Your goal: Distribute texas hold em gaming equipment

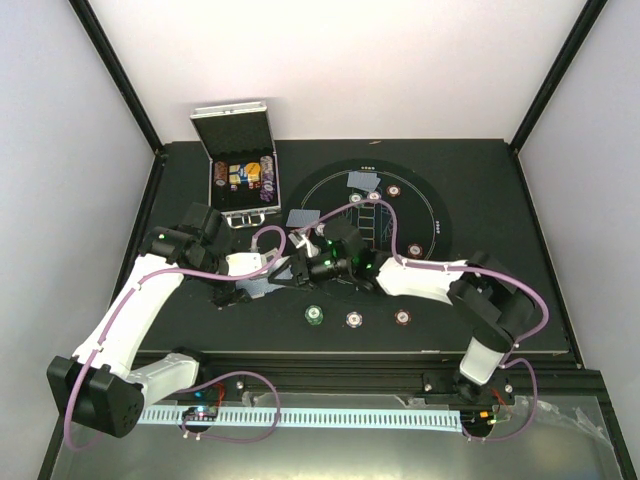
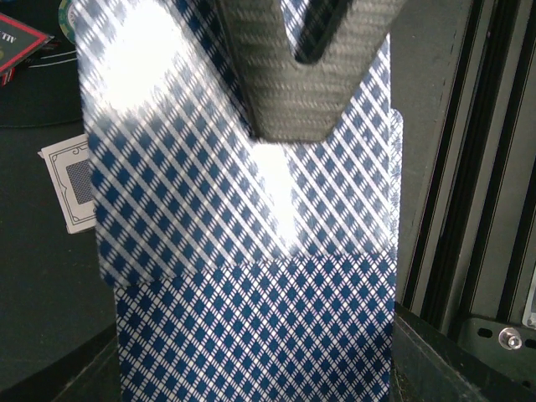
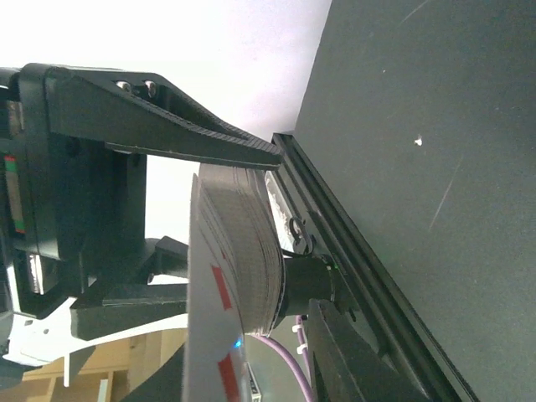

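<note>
**Deck of playing cards [image 3: 251, 251] held in mid-air between the two arms, over the front left part of the counter [image 1: 480, 200].**

The left end effector is clamped across the deck's edges, and the stack bows under the squeeze. The right end effector sits right against the same cards, whose blue-check backs fill the left wrist camera, but I cannot tell whether it has closed on one. The cards look light, thin, springy and glossy, with glare on the backs, so I judge them likely to slide over one another and fan out. The safest hold seems to be flat across the faces near a short edge, firm enough to stop slipping, with single cards peeled off the top. A loose card [image 2: 71, 180] lies on the counter nearby.
</note>
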